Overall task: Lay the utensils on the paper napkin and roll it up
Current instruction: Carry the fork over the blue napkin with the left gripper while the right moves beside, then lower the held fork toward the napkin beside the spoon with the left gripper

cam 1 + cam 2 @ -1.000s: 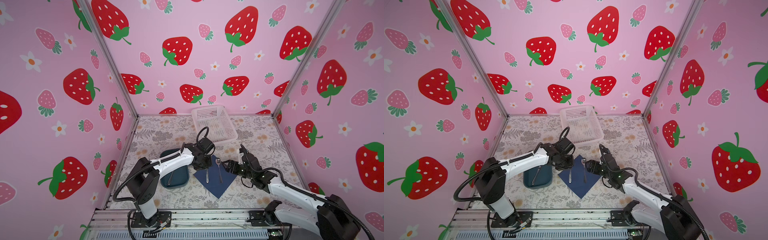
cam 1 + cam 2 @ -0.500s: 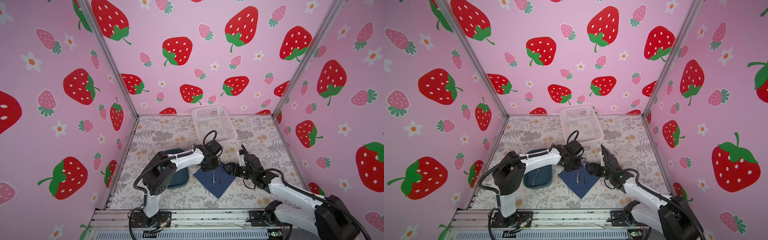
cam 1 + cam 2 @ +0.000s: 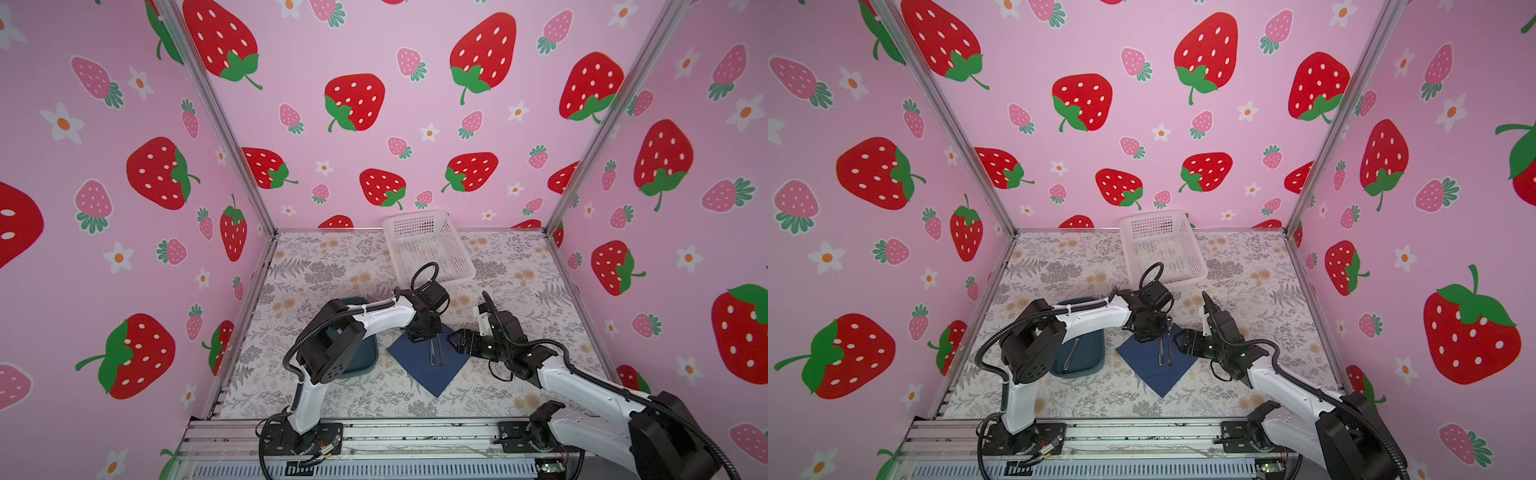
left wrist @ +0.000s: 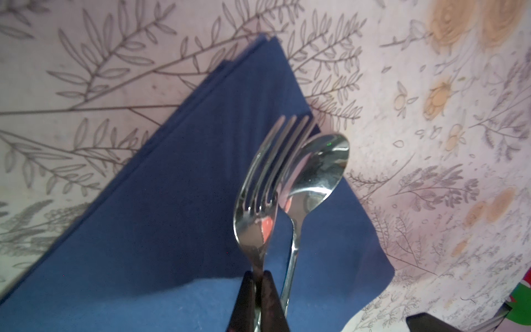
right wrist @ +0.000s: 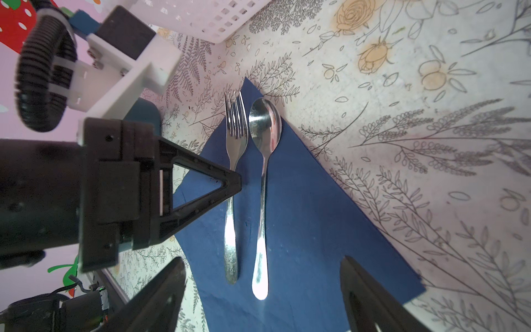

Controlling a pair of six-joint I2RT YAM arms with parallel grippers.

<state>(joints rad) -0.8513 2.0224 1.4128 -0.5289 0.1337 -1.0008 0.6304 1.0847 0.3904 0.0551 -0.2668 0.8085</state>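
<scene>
The dark navy paper napkin [image 3: 432,374] [image 3: 1156,376] lies as a diamond on the floral table. Of the utensils, a silver spoon [image 5: 263,172] [image 4: 316,172] rests on the napkin. A fork [image 5: 235,138] [image 4: 255,201] sits right beside it, parallel. My left gripper [image 4: 258,287] [image 3: 422,334] is shut on the fork's neck, low over the napkin's far corner. My right gripper [image 5: 261,258] [image 3: 455,338] stands open at the napkin's right corner, its fingers apart either side of the two handle ends. A knife [image 3: 1071,353] lies in the teal tray.
The teal tray [image 3: 1096,359] sits left of the napkin, partly under the left arm. A white perforated basket [image 3: 428,249] [image 3: 1163,249] stands at the back, just beyond the left wrist. The pink side walls close in the table.
My left gripper has carried the fork rightward across the napkin and lowered it next to the spoon. The right gripper has come down a little, and the spoon has stayed put.
</scene>
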